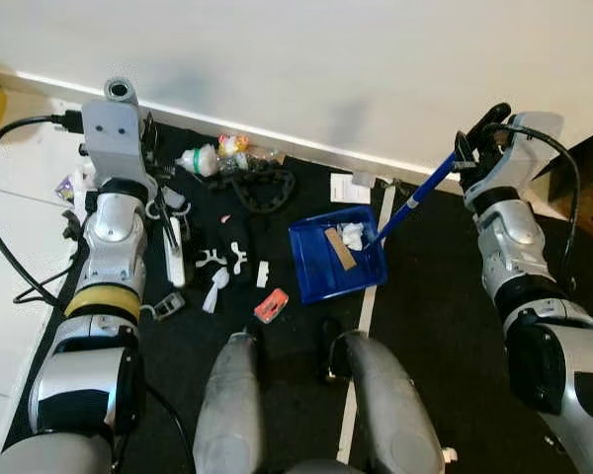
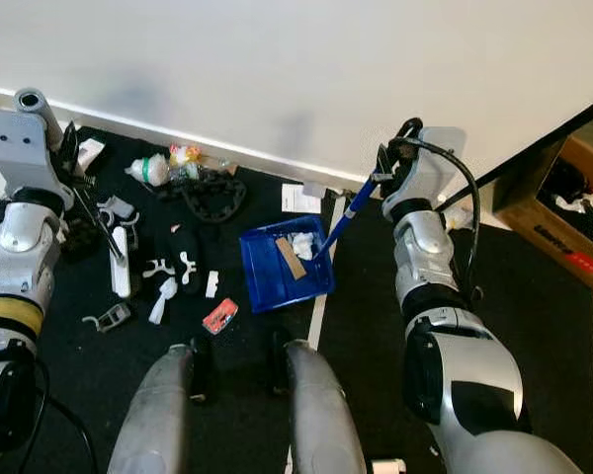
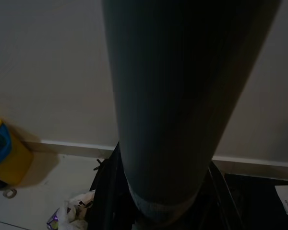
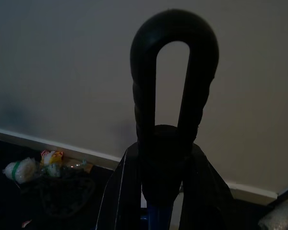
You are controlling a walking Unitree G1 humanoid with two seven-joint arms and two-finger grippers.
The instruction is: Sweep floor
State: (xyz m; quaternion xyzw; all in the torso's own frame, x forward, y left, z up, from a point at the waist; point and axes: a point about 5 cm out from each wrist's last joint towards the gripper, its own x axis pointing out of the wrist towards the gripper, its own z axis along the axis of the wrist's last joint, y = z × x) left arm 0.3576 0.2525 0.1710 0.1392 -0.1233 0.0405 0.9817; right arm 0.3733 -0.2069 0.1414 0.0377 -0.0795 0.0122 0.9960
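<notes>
- Black mat (image 1: 445, 296) covers the floor before us, its far edge running along the white baseboard (image 1: 306, 148) of the pale wall.
- Our right gripper (image 1: 479, 133) is pressed around the black looped end of the dustpan handle (image 1: 415, 202), a blue rod slanting down to the blue dustpan (image 1: 321, 267).
- The dustpan lies flat on the mat near the wall, holding a brown strip (image 1: 340, 248) and a crumpled white wad (image 1: 353, 235); its right rim touches a white line (image 1: 371, 296) that crosses the mat.
- Our left gripper (image 1: 153, 133) is raised near the baseboard around a thick grey pole (image 3: 168, 105); we cannot tell how tightly its fingers sit.
- Litter is scattered between the left arm and the dustpan: a red scrap (image 1: 271, 305), white plastic pieces (image 1: 222, 262), a black chain (image 1: 262, 188) and wrapped bundles (image 1: 212, 156) at the wall.
- Open mat lies right of the white line, out to a cardboard box (image 2: 563, 212) at the edge.
- A yellow bin (image 3: 7, 153) stands on pale tile beyond the mat's left edge.
</notes>
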